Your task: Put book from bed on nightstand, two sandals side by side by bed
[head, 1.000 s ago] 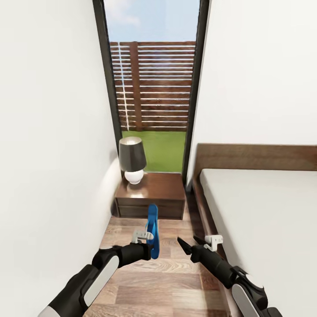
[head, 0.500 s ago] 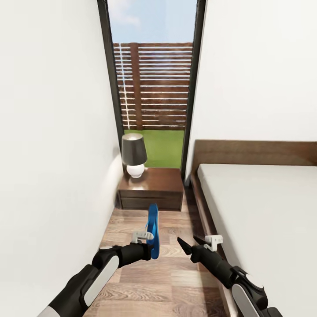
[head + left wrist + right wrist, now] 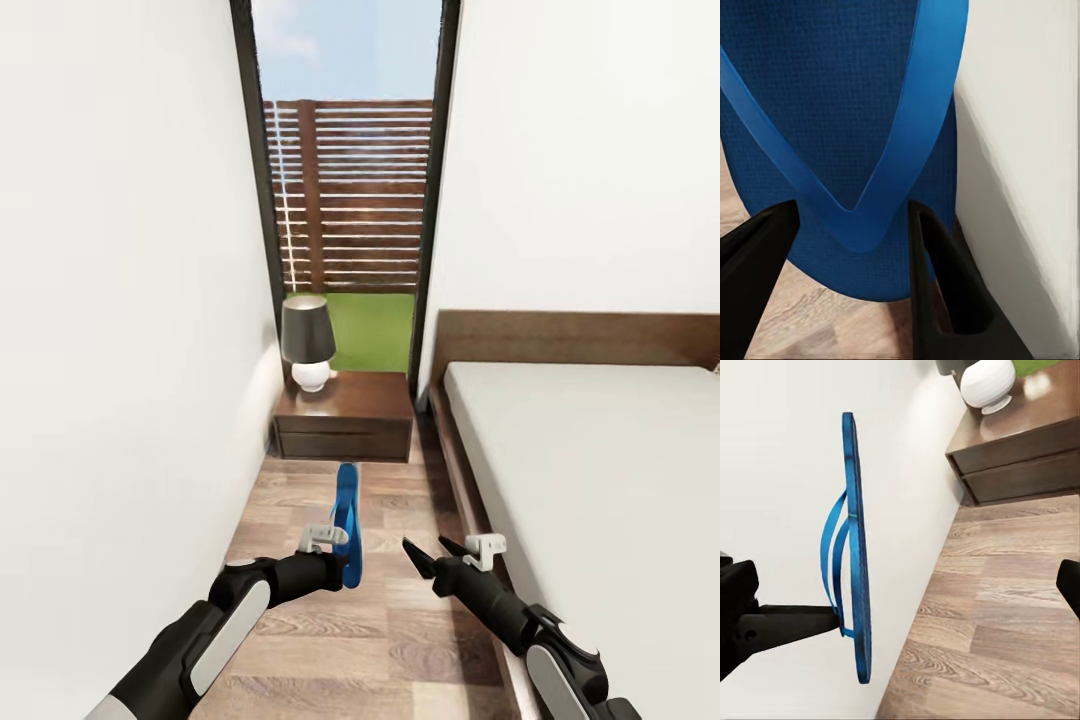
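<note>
Change: nightstand (image 3: 345, 420), lamp (image 3: 308, 343) and headboard (image 3: 580, 338) sit higher and smaller in the head view than a second ago, while both arms hold the same spot in the picture. That reads as the camera and base backing away down the aisle, not the furniture shifting.
Left claw (image 3: 340, 548): closed on a blue sandal (image 3: 347, 522), gripped near one end of the sole and held on edge, its free end pointing to 12 o'clock; the left wrist view shows both dark fingers (image 3: 937, 285) pressed at the sole (image 3: 832, 112) beside the strap.
Right claw (image 3: 432, 555): open and empty, at 3 o'clock of the sandal, near it but apart.
Meaning for task: one sandal is carried in the aisle beside the bed (image 3: 590, 480), not yet set down. More floor (image 3: 340, 640) now lies ahead, likely room for the pair. Second sandal and book: not placed by me.
Edges: white wall (image 3: 120, 350) close at 9 o'clock of the left arm; bed frame edge (image 3: 455, 470) at 3 o'clock, just beside the right arm.
Open room: a narrow strip of plank floor runs toward 12 o'clock up to the nightstand. Lowering straight down looks safest; swinging sideways risks wall or frame.
</note>
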Available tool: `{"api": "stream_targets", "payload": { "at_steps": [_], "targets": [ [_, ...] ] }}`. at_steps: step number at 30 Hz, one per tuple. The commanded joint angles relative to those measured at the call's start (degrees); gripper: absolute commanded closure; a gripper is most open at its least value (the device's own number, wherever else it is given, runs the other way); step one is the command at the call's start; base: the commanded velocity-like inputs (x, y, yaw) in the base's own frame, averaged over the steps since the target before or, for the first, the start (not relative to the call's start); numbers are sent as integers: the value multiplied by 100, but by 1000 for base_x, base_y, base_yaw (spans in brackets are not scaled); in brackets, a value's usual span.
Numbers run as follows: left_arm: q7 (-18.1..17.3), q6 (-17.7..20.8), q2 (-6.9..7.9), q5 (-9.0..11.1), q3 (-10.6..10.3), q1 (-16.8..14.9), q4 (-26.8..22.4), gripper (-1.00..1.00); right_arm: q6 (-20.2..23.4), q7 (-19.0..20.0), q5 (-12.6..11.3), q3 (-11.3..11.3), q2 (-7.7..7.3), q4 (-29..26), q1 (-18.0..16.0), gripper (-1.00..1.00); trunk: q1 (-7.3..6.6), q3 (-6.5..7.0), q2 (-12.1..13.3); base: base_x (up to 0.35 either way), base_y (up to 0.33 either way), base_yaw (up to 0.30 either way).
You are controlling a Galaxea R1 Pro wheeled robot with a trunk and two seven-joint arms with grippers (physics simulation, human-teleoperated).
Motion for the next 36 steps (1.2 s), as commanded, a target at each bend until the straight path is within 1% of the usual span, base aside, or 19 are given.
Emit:
{"api": "stream_targets", "payload": {
  "at_steps": [1, 36],
  "targets": [
    [-2, 20, 4, 22, -6, -5, -5, 100, 31, -3, -52, 2, -3, -4, -4, -100, -4, -6, -4, -339, 0, 0],
    [-5, 29, 4, 32, -3, -5, -5, 100, 29, -4, -52, 20, -3, 5, -6, -100, -4, -6, -4, -339, 0, 0]
  ]
}}
